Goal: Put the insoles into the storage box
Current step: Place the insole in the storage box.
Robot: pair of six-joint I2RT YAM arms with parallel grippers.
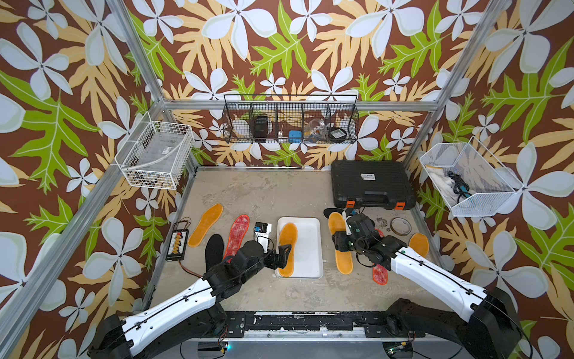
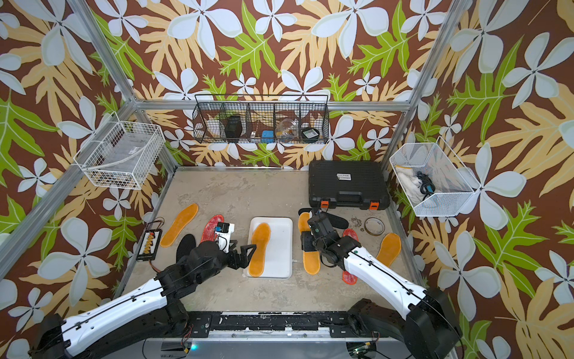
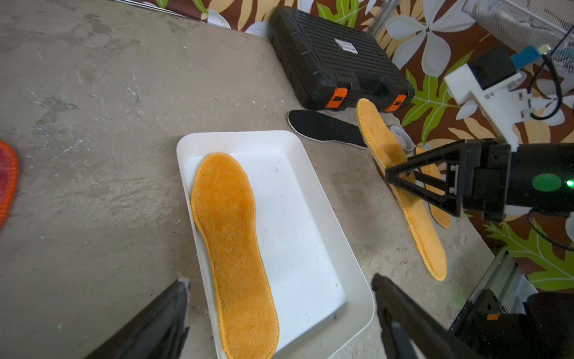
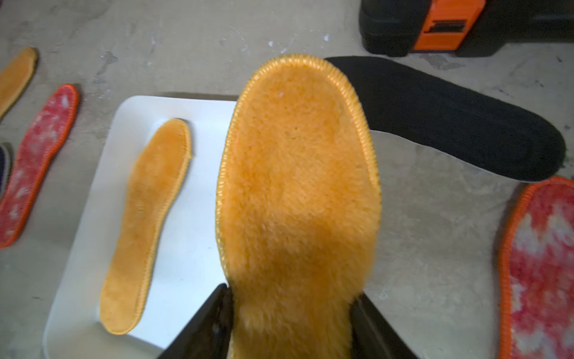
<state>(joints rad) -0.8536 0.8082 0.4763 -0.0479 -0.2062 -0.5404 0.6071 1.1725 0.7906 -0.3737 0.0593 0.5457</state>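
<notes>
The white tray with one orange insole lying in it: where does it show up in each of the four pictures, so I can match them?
In both top views: storage box at the table's centre, between the arms.
Left wrist: centre, running off the bottom edge.
Right wrist: left half, partly behind the raised orange insole.
Shared landmark: black case with orange latches.

Half the storage box (image 1: 309, 248) lies bare; one orange insole (image 1: 288, 233) fills the rest.
</notes>
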